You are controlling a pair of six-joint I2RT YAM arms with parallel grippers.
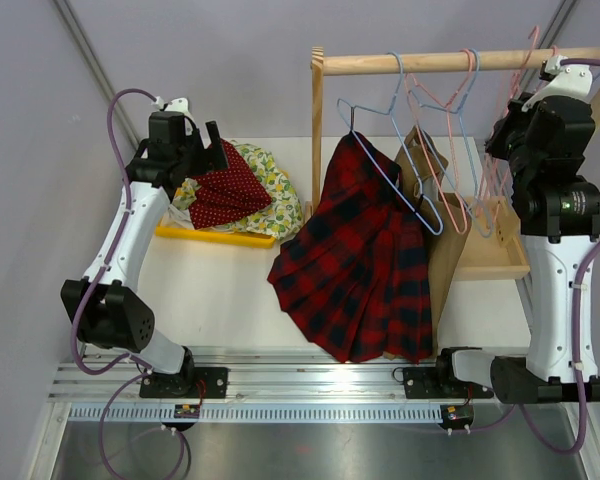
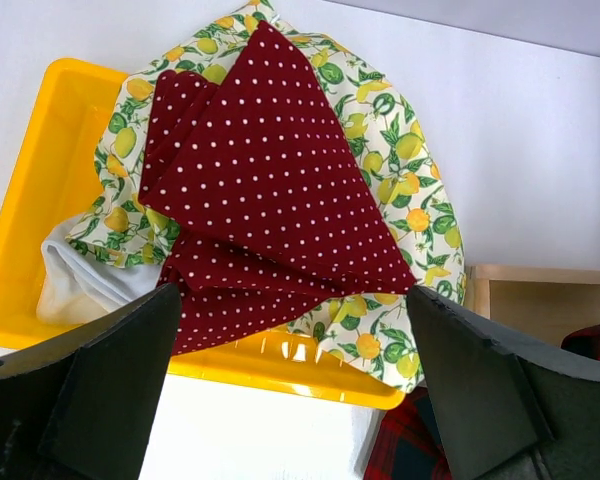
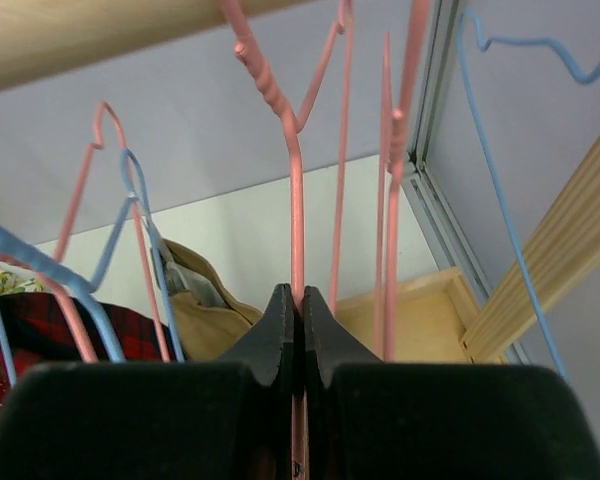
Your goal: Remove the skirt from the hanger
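Observation:
The red and dark tartan skirt [image 1: 365, 260] hangs over a pale-blue wire hanger [image 1: 385, 170] and spreads down onto the table. The hanger's hook sits over the wooden rail [image 1: 440, 62], a little right of the left post. My left gripper [image 1: 205, 150] is far left of the skirt, open and holding nothing, over a red white-dotted garment [image 2: 270, 180]. A corner of the skirt [image 2: 400, 450] shows by its right finger. My right gripper [image 3: 300, 295] is shut on a pink hanger [image 3: 295, 200] at the rail's right end, with the skirt [image 3: 30, 325] far to its left.
A yellow tray [image 2: 40, 150] holds the dotted garment and a lemon-print garment [image 2: 410, 170]. Several blue and pink hangers hang on the rail. A tan garment [image 1: 440, 250] hangs right of the skirt, beside a wooden box [image 1: 495, 255].

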